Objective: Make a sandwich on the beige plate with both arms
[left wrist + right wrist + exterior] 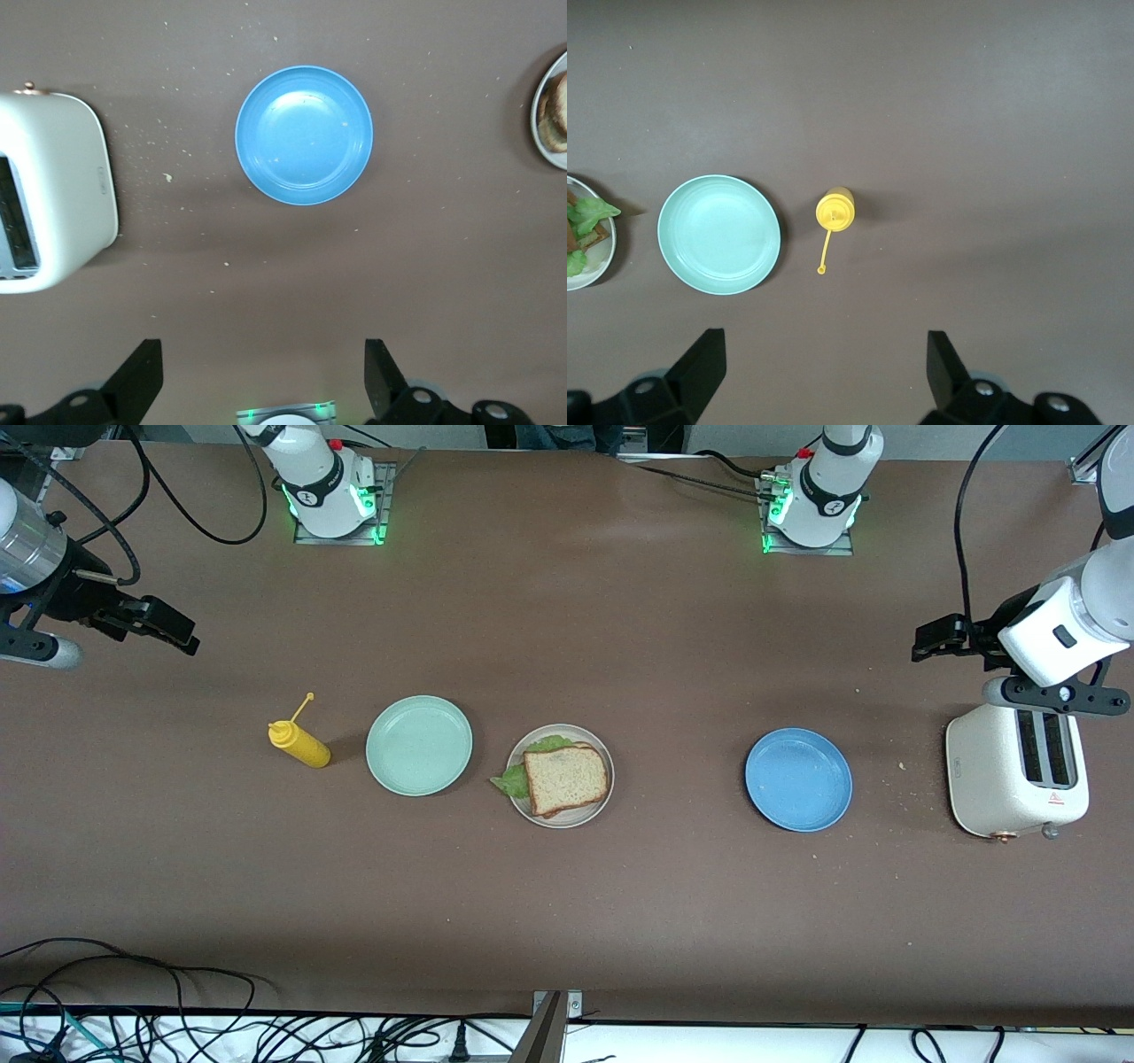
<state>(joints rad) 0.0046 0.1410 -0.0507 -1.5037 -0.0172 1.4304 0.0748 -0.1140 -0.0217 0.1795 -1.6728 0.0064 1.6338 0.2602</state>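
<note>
The sandwich (567, 779) lies on the beige plate (567, 821) mid-table: a tan bread slice on top, with green lettuce (511, 781) sticking out from under it toward the right arm's end. The plate's edge also shows in the left wrist view (554, 152) and in the right wrist view (598, 261). My left gripper (930, 640) hangs open and empty over bare table next to the toaster, well away from the sandwich. My right gripper (173, 631) hangs open and empty over bare table at the right arm's end. Both arms are drawn back from the plates.
An empty mint-green plate (419, 745) and a yellow mustard bottle (301, 744) sit beside the beige plate toward the right arm's end. An empty blue plate (798, 779) and a white toaster (1014, 775) sit toward the left arm's end. Crumbs lie scattered around the toaster.
</note>
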